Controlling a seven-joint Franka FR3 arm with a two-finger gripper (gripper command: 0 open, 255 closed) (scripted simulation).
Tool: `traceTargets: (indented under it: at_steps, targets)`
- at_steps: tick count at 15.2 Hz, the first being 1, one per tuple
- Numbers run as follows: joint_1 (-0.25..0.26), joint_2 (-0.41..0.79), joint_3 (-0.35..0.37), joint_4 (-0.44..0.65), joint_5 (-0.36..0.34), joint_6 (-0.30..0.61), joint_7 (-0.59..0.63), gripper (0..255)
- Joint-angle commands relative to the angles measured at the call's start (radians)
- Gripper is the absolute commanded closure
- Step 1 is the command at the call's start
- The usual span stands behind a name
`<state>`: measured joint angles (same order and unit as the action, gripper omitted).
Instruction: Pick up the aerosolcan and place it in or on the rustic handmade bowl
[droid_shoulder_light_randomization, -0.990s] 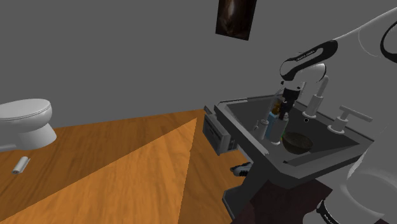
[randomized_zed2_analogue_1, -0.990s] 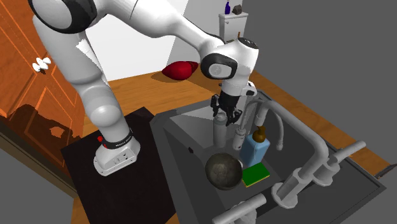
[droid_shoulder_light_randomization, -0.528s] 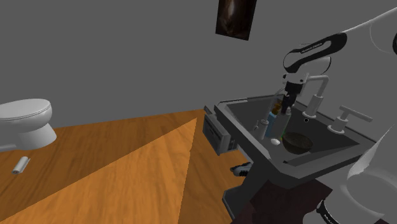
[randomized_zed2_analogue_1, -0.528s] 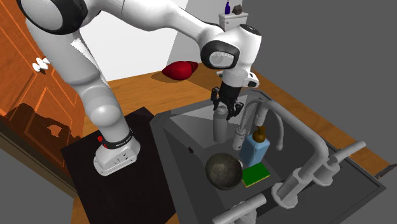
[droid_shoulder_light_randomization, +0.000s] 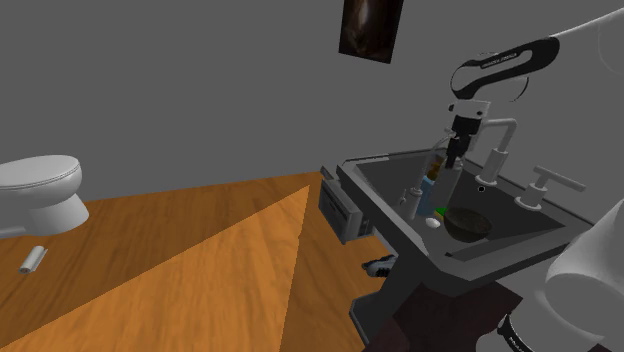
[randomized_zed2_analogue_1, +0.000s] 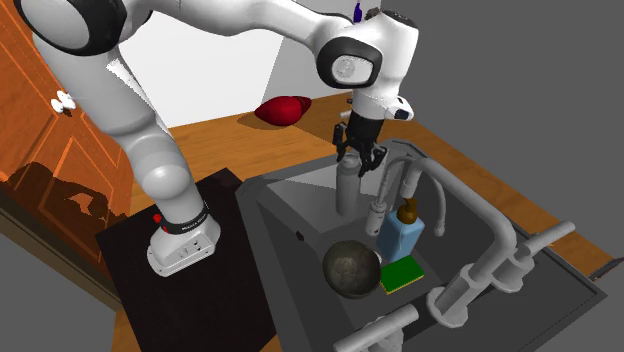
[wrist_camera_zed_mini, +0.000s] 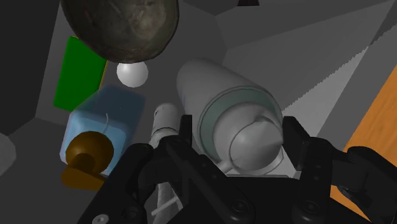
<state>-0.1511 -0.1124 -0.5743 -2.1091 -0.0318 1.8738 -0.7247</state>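
Note:
The aerosol can (randomized_zed2_analogue_1: 346, 190) is a plain grey cylinder with a domed cap, hanging upright over the dark sink basin (randomized_zed2_analogue_1: 300, 205). My gripper (randomized_zed2_analogue_1: 360, 160) is shut on its top, and the fingers clasp the cap from both sides in the wrist view, around the can (wrist_camera_zed_mini: 222, 108). The bowl (randomized_zed2_analogue_1: 351, 268) is a dark, mottled, rough-looking round dish resting in the sink, nearer the camera than the can in the second exterior view. In the shoulder view my gripper (droid_shoulder_light_randomization: 455, 152) hangs over the sink with the bowl (droid_shoulder_light_randomization: 467, 222) lower right of it.
A blue soap bottle (randomized_zed2_analogue_1: 403, 235) with a brown top and a green sponge (randomized_zed2_analogue_1: 404, 273) stand beside the bowl. A small white bottle (wrist_camera_zed_mini: 167, 121) and a white ball (wrist_camera_zed_mini: 132, 74) lie close below. Grey faucet pipes (randomized_zed2_analogue_1: 480, 215) rise behind. A toilet (droid_shoulder_light_randomization: 45, 190) stands far off.
The gripper has risen steadily with the aerosol can clasped in it, lifting the can up from the sink floor. Bowl, bottle and sponge stay put.

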Motion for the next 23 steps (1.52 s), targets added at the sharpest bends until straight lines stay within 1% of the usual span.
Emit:
traceTargets:
  at_steps: [1,8,15,23]
  targets:
    - [0.000,-0.012,0.002,0.015,-0.006,-0.025,0.004,255]
    - [-0.067,-0.061,-0.072,0.081,-0.062,-0.129,-0.120,255]
    - [-0.122,-0.053,-0.153,0.191,-0.086,-0.224,-0.261,255]
    - [-0.125,-0.041,-0.163,0.093,-0.083,-0.117,-0.264,255]
